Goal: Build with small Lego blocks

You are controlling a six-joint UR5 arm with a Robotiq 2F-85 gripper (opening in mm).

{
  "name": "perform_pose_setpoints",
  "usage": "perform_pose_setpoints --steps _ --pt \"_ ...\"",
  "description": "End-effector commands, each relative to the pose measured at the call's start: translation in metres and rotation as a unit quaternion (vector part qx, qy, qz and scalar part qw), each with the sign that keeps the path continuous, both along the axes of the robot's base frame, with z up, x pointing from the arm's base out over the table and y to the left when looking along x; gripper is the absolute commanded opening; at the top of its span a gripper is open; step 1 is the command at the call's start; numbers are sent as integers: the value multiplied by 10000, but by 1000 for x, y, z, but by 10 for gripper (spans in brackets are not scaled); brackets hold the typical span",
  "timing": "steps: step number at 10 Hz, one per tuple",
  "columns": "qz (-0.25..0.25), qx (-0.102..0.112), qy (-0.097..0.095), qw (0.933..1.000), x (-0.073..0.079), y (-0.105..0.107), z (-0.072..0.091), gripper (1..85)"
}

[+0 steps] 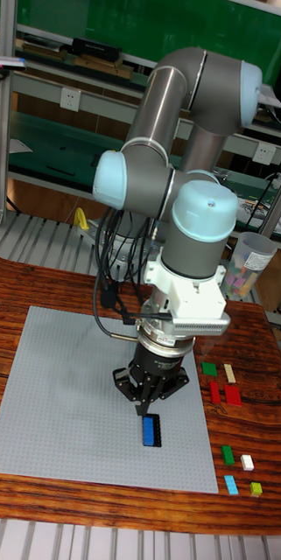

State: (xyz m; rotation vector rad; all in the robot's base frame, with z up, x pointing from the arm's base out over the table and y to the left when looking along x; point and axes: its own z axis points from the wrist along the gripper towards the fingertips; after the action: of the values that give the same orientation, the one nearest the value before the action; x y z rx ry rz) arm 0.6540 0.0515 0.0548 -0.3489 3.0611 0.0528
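On the grey baseplate [61, 394] a blue brick [146, 431] lies lengthwise with a black brick [157, 430] tight against its right side. My gripper [148, 409] points straight down just behind them. Its fingers meet in a narrow point at the far end of the blue brick, and nothing shows between them. I cannot tell whether the tips touch the brick or hover just above it.
Loose bricks lie on the wooden table right of the plate: green [210, 369], beige [230, 374], two red [224, 394], then green [228, 453], white [247, 462], light blue [232, 485] and yellow-green [256, 489]. A plastic cup of bricks [249, 262] stands at the back right.
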Motion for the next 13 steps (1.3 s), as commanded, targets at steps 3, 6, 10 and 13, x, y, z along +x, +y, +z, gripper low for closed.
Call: perform_pose_setpoints --steps 3,6,10,13 --pt "-202 173 -82 9996 5 18 3 13" --pt "-580 105 -192 9981 -5 63 -4 13" --pt "34 -51 -177 9998 -19 70 -2 13" --pt "-24 99 -53 9999 -26 78 -2 13"
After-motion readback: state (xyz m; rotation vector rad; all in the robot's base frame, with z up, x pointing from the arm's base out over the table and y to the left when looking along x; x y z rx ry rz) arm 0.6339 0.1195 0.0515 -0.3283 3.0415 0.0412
